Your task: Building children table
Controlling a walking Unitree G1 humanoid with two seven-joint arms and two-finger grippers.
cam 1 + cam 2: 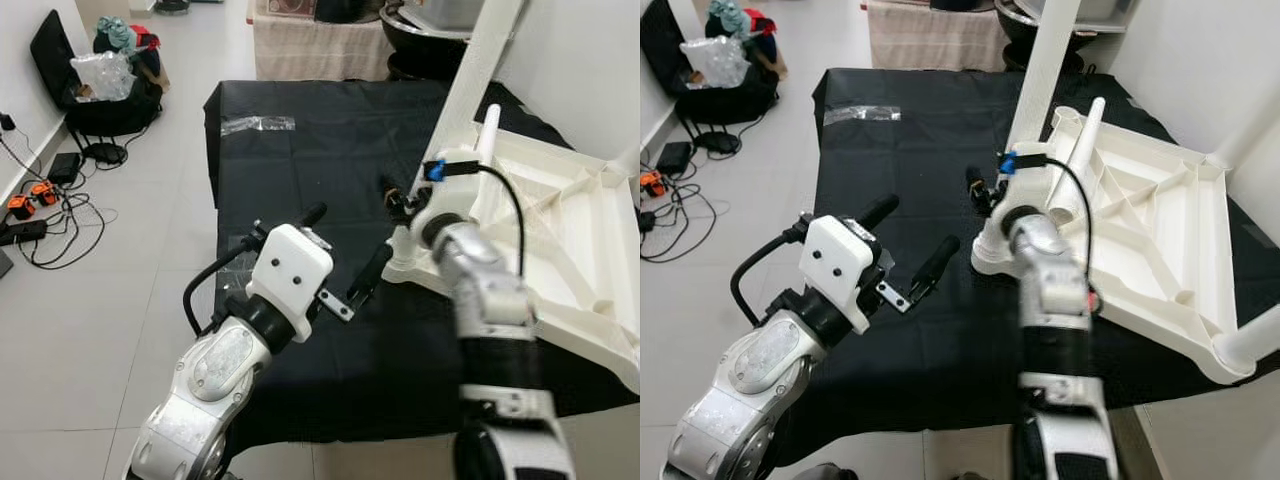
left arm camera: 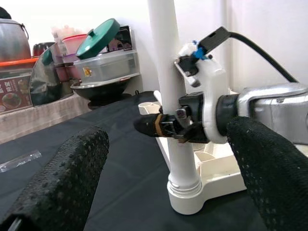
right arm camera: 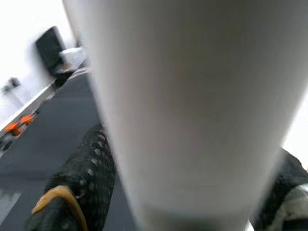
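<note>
One table top (image 1: 1140,220), three legs fitted, right tool (image 2: 159,126) gripping one.

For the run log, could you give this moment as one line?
right gripper: clamped on upright table leg | left gripper: open, nearby | tabletop: upside down on black cloth

Head stereo pair: looks forward and down over the black-draped table (image 1: 300,170); both eyes share the upturned white tabletop (image 1: 1160,230).
Left wrist: faces the upright white leg (image 2: 168,96), near.
Right wrist: pressed close against that leg, blurred.
</note>
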